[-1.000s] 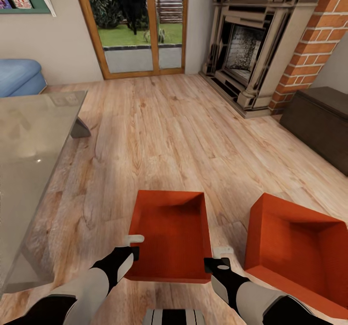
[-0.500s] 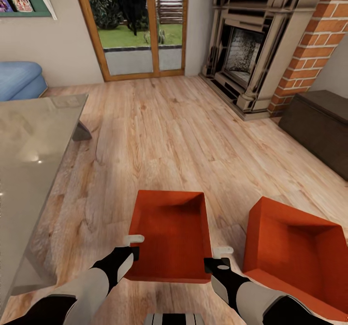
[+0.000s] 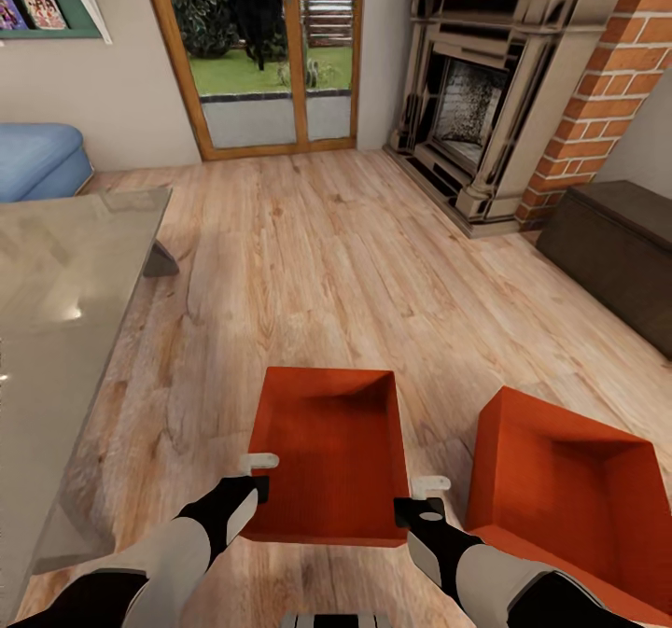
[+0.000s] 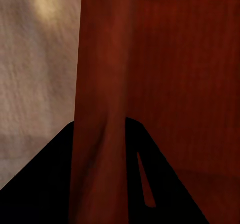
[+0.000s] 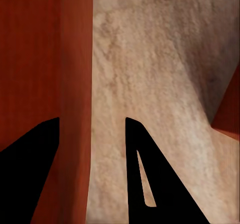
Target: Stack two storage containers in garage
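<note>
I'm looking across the living room's wood-plank floor (image 3: 355, 264), the biggest thing in view; glass doors (image 3: 266, 49) at the back, brick fireplace (image 3: 523, 87) to the right, dark low cabinet (image 3: 621, 255) beyond it, blue sofa (image 3: 37, 157) far left; a glass table (image 3: 65, 283) runs down my left side. Nearer in, two orange-red bins: the first storage container (image 3: 327, 451) sits dead centre between my arms, the second storage container (image 3: 569, 497) just to its right, tilted and apart from it, both over the plank floor. My left arm reaches forward from the lower left, forearm angled inward; the left gripper (image 3: 254, 479) is at the first container's left wall, and in the left wrist view its jaws straddle that wall (image 4: 102, 109), pressed against it. My right arm mirrors it from the lower right; the right gripper (image 3: 425, 499) has its jaws either side of the right wall (image 5: 75, 109); whether they pinch it I cannot tell.
</note>
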You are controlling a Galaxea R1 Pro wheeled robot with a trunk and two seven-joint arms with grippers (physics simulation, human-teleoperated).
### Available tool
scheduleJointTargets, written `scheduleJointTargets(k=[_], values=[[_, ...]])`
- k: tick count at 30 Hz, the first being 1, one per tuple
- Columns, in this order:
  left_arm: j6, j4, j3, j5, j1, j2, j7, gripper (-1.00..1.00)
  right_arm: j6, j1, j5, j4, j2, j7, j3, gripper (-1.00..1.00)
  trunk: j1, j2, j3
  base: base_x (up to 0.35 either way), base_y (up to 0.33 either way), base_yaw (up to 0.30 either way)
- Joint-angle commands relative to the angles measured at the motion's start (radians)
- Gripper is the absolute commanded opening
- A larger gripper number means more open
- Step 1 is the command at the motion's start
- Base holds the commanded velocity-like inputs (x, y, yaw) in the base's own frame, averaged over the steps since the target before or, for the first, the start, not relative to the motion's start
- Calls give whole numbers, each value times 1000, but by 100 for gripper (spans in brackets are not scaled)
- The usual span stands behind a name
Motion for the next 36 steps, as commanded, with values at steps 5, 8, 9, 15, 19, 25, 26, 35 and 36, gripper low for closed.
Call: scheduleJointTargets(k=[5,8,9,15,19,25,26,35,36], values=[[7,2,-8,8,1,0,6,-100,-18,-1,3,-2,1,-4,-2,-100,-19,35,15,0,0,0],[7,2,-8,8,1,0,6,-100,-18,-1,3,-3,0,-6,-2,-100,-31,56,25,0,0,0],[7,2,-8,8,1,0,6,-100,-18,-1,3,-4,0,-6,-2,-100,-35,63,28,0,0,0],[7,2,-8,8,1,1,6,-100,-18,-1,3,-4,1,-6,-2,-100,-58,105,46,0,0,0],[7,2,-8,8,1,1,8,-100,-18,-1,3,-4,0,-6,-2,-100,-73,133,59,0,0,0],[7,2,-8,8,1,2,11,-100,-14,-1,3,-4,0,-6,-2,-100,-96,175,78,0,0,0],[7,2,-8,8,1,2,11,-100,-14,-1,3,-4,0,-6,-2,-100,-100,182,81,0,0,0],[7,2,-8,8,1,0,11,-100,-16,-1,1,-4,0,-4,-2,-100,-134,245,109,0,0,0],[7,2,-8,8,1,0,10,-100,-16,-1,1,-4,0,-4,-2,-100,-138,252,112,0,0,0]])
